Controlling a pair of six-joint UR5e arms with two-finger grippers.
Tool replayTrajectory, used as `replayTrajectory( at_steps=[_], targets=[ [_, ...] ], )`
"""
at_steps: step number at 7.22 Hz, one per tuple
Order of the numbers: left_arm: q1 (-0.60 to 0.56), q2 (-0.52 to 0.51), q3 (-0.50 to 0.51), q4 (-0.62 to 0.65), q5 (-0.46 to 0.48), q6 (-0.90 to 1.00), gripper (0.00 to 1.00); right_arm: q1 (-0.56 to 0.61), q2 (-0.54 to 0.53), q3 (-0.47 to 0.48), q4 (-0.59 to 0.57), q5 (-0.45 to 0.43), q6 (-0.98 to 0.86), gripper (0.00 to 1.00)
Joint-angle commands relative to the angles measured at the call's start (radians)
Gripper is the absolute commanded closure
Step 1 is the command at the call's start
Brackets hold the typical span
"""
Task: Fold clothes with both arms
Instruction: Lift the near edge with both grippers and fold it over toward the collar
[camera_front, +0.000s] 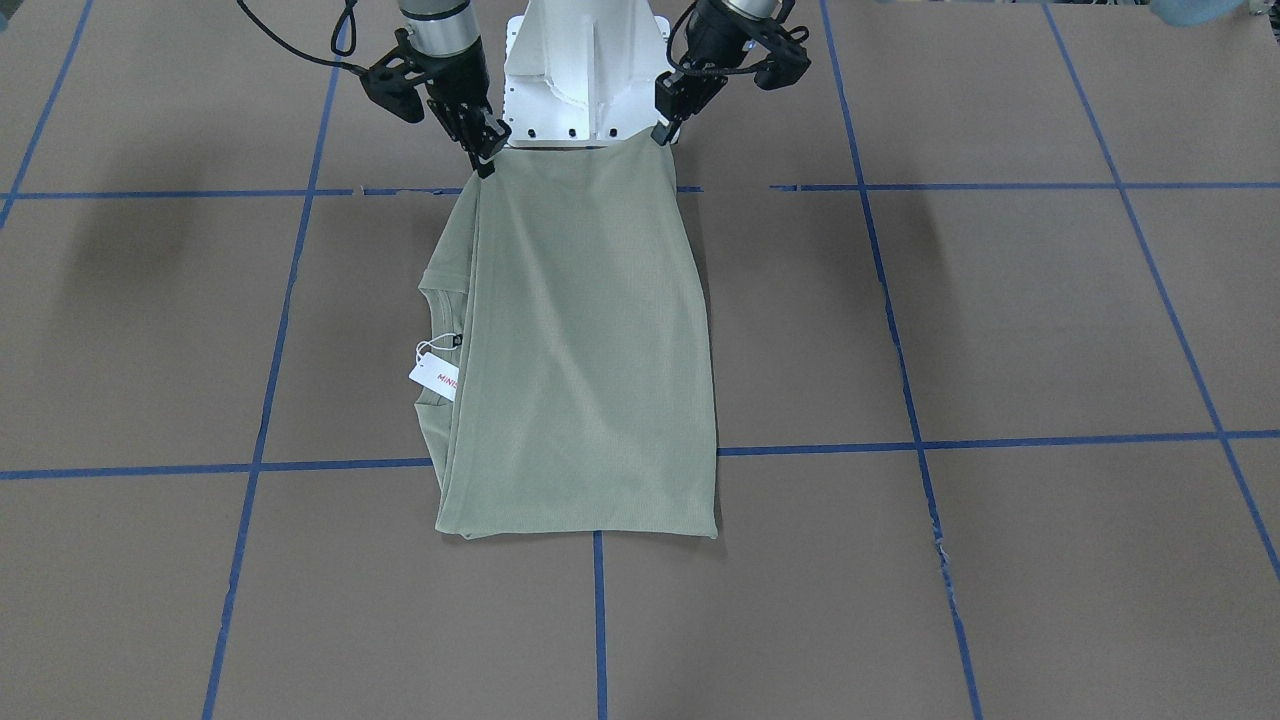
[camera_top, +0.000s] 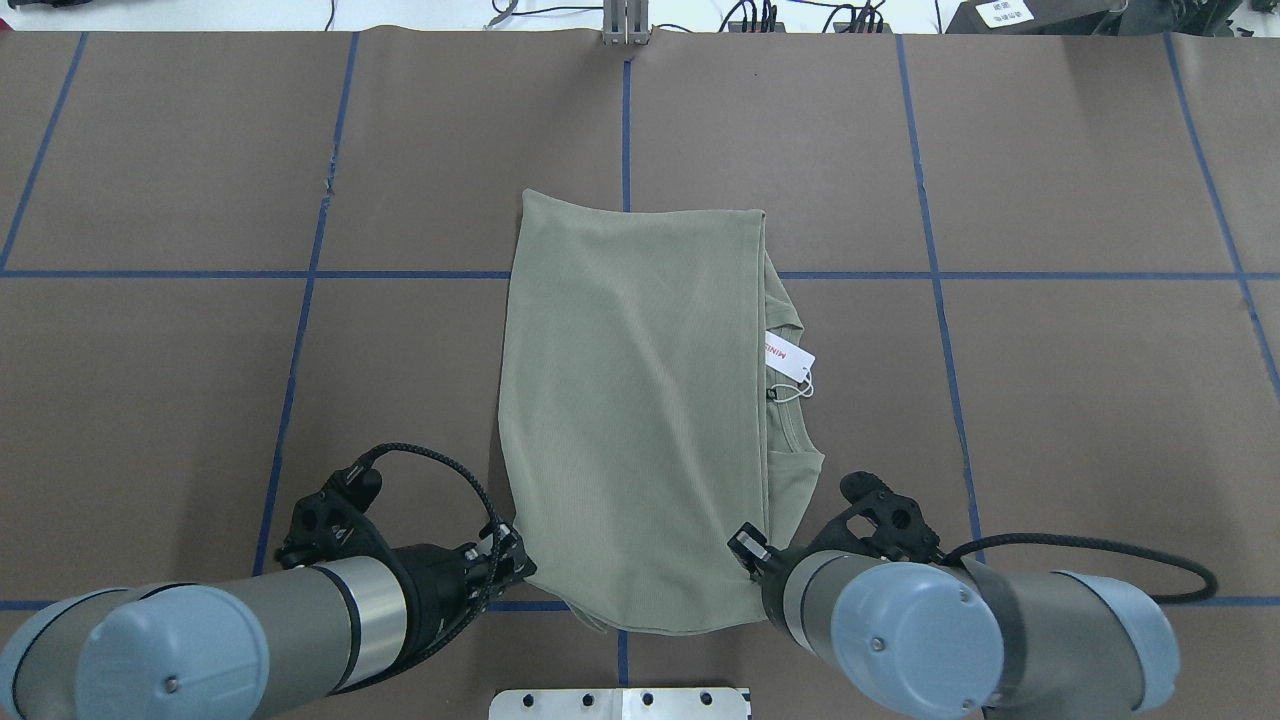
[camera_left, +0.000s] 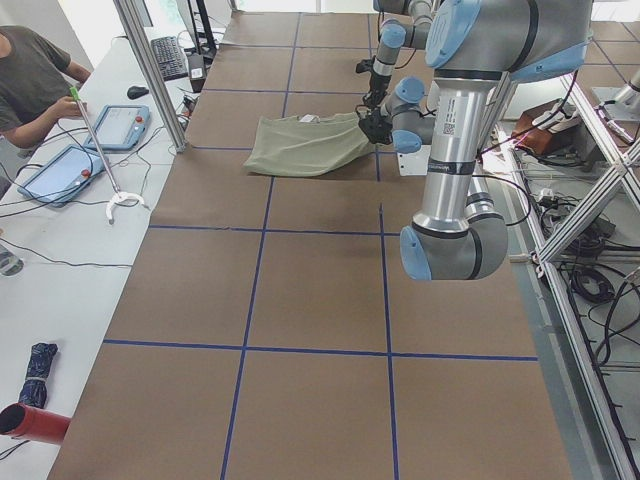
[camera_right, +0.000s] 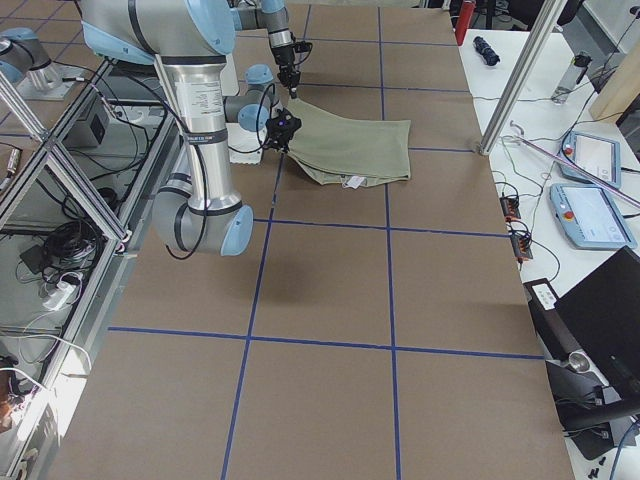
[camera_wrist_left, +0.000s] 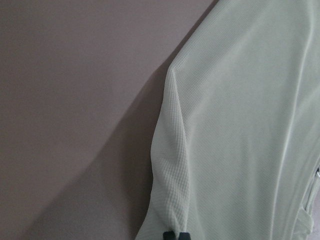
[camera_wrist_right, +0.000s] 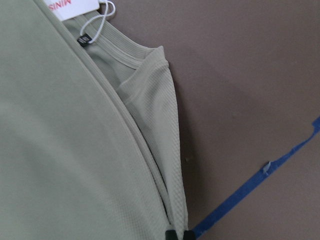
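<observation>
Left gripper (camera_front: 667, 130) and right gripper (camera_front: 486, 152), at the front view's top centre, are each clamped on a corner of the shirt (camera_front: 590, 340), holding that edge raised. The rest lies folded mid-frame on the table (camera_front: 1000, 320), hang tag (camera_front: 435, 375) showing at its left. Soft, light knit will likely sag and slide, so corners seem the soundest holds. Left arm (camera_top: 200, 630) and right arm (camera_top: 950, 620) enter low in the overhead view, wrists angled inward.

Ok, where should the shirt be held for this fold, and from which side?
By the two corners of its near edge, coming in from the robot's side, where the left claw and right claw pinch the shirt now. That edge is straight and lifted off the table, so a claw gets around it. Skip the tag side's middle: layers stack at the collar.
</observation>
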Motion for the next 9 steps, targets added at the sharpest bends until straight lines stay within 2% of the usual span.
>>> replayTrajectory(
  at_steps=[1,2,3,4,5,6,8,9],
  targets=[
    [-0.004,-0.010,-0.140,0.092,-0.027,-0.005,1.00,0.076,-0.012,0.113,0.000,0.000,0.039,1.00],
    [-0.106,-0.067,-0.097,0.094,-0.050,0.051,1.00,0.146,-0.002,0.094,0.002,0.002,0.028,1.00],
    [-0.230,-0.145,-0.002,0.095,-0.115,0.145,1.00,0.259,0.030,0.051,0.009,0.014,0.002,1.00],
    [-0.338,-0.208,0.116,0.083,-0.172,0.167,1.00,0.351,0.133,-0.074,0.010,0.070,-0.050,1.00],
    [-0.415,-0.271,0.220,0.080,-0.187,0.226,1.00,0.419,0.195,-0.193,0.011,0.112,-0.094,1.00],
    [-0.463,-0.288,0.300,0.062,-0.187,0.278,1.00,0.427,0.214,-0.283,0.023,0.112,-0.145,1.00],
    [-0.507,-0.312,0.510,-0.140,-0.187,0.288,1.00,0.487,0.260,-0.483,0.220,0.126,-0.165,1.00],
    [-0.521,-0.325,0.572,-0.190,-0.185,0.288,1.00,0.489,0.300,-0.577,0.265,0.126,-0.173,1.00]
  ],
)
